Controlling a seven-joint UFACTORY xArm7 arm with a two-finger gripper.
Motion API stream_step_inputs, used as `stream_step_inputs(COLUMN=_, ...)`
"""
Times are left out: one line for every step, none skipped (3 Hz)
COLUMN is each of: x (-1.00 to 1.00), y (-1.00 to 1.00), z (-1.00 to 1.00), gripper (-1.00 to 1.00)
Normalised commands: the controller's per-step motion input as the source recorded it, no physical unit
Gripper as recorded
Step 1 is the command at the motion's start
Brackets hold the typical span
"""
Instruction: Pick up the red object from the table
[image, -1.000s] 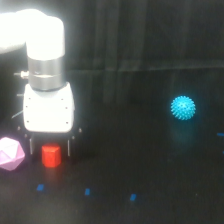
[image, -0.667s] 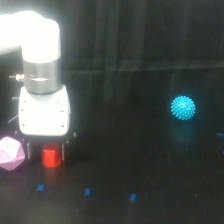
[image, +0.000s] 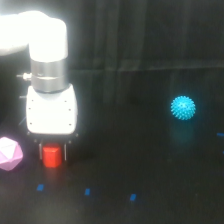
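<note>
The red object (image: 51, 156) is a small red-orange block on the black table (image: 150, 200), low at the exterior view's left. My gripper (image: 51, 151) hangs straight down over it from the white arm. A pale grey fingertip shows at each side of the block, very close to it. The fingers are thin against the dark table, so I cannot make out whether they press on the block. The block's top is tucked under the white gripper body (image: 51, 110).
A pink faceted polyhedron (image: 9, 153) lies just to the exterior view's left of the gripper. A spiky cyan ball (image: 183, 108) sits far off at the right. Small blue tape marks (image: 87, 191) dot the table in front.
The gripper has come down slightly around the red object. The block and the pink polyhedron have shifted very slightly; the cyan ball has stayed put.
</note>
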Motion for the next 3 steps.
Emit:
stream_step_inputs(x=0.61, y=0.19, z=0.50, gripper=-0.94)
stream_step_inputs(x=0.76, y=0.14, z=1.00, gripper=-1.00)
stream_step_inputs(x=1.00, y=0.01, z=0.94, gripper=-0.60)
